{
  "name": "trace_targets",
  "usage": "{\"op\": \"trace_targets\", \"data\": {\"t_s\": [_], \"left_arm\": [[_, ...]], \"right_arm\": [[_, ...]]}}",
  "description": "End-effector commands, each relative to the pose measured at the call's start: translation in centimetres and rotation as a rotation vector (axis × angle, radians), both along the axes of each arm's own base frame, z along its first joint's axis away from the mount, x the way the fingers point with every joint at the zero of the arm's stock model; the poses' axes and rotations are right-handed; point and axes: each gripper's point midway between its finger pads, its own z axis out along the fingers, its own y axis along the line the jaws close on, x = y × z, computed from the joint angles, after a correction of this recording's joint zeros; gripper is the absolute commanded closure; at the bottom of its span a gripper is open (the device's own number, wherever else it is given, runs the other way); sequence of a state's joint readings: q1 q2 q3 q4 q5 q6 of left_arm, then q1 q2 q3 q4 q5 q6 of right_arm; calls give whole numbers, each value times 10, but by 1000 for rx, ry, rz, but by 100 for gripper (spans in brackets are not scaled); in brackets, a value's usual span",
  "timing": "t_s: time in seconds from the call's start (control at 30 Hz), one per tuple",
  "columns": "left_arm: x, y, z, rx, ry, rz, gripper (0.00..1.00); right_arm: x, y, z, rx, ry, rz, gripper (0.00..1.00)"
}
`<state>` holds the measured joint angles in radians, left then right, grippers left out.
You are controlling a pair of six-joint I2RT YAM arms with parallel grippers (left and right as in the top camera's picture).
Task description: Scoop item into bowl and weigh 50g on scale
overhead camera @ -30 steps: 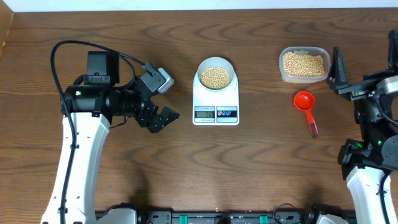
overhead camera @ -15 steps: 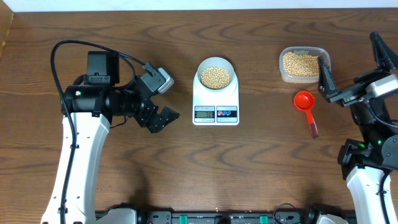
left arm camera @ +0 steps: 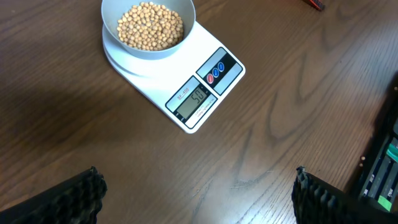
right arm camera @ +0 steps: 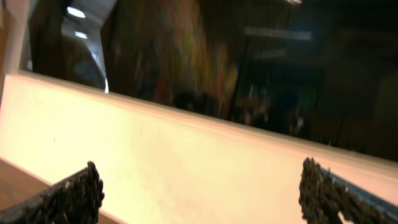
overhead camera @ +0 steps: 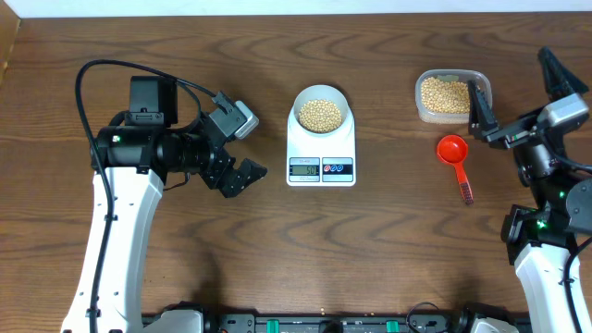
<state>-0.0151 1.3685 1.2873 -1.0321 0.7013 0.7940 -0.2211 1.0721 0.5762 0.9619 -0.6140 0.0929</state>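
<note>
While the white bowl (overhead camera: 298,104) is sitting on the back part of the scale (overhead camera: 305,148) at the middle of the table (overhead camera: 388,240), the beans (overhead camera: 321,114) are lying in it in a low heap, and the scale's display is showing what looks like fifty. Left of the scale, the left gripper (overhead camera: 248,146) is hovering with its fingers spread wide, pinching nothing and pointing toward the scale. At the right edge, the right gripper (overhead camera: 511,81) is standing raised and tilted, fingers likewise spread wide and empty, just beside a clear tub (overhead camera: 421,111) holding more beans. A red scoop (overhead camera: 452,149) is lying on the wood near the tub, apart from both grippers.
</note>
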Motion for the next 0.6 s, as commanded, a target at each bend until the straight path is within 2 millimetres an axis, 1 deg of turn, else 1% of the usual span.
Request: {"op": "trace_targets", "data": {"t_s": [0.0,0.03,0.1,0.17,0.2,0.23,0.27,0.33,0.4,0.5,0.57], "left_arm": [[-1,-1,6,-7,-23,-15,2],[-1,-1,6,-7,-23,-15,2],[-1,-1,6,-7,-23,-15,2],[-1,-1,6,-7,-23,-15,2],[-1,-1,6,-7,-23,-15,2],[-1,-1,6,-7,-23,-15,2],[-1,-1,6,-7,-23,-15,2],[-1,-1,6,-7,-23,-15,2],[-1,-1,6,-7,-23,-15,2],[-1,-1,6,-7,-23,-15,2],[-1,-1,6,-7,-23,-15,2]], "right_arm": [[5,1,-7,-2,47,7,1],[4,4,-10,-8,58,24,1],[5,3,-15,4,92,39,1],[3,5,-22,48,153,88,1],[-4,15,-33,65,232,184,1],[-6,17,-38,60,255,207,1],[-14,16,-41,41,278,240,1],[-29,22,-43,-48,261,313,1],[-45,29,-40,-136,218,362,1],[-59,39,-34,-199,170,383,1],[-62,43,-39,-211,180,388,1]]}}
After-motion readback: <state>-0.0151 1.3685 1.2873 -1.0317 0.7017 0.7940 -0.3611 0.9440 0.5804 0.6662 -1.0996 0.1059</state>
